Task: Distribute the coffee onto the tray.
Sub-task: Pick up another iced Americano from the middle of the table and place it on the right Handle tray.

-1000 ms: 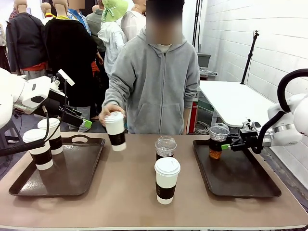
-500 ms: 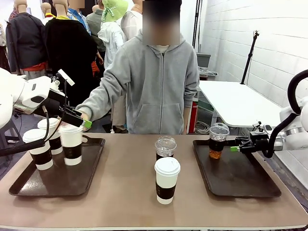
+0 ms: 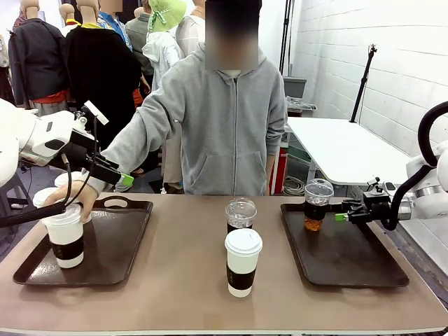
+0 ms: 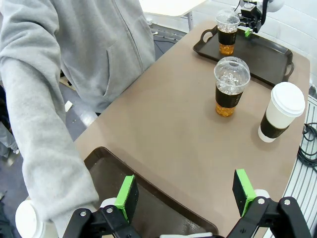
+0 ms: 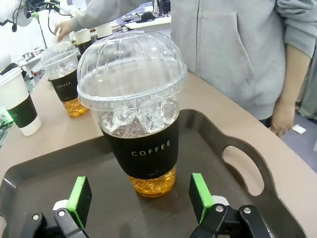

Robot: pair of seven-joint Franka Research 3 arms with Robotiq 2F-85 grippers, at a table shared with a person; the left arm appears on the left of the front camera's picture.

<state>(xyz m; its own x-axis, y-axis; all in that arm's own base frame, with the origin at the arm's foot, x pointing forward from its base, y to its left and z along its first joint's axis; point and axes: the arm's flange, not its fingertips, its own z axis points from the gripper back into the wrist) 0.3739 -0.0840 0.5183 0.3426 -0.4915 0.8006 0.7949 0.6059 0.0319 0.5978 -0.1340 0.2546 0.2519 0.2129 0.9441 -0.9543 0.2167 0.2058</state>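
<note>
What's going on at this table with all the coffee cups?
A person's hand rests on a white lidded cup standing on the left tray, while the left gripper hangs open over that tray's rim. The right gripper is open, facing a dome-lidded cup that stands on the right tray, not touching it. Another dome-lidded cup and another white cup stand on the table between the trays.
</note>
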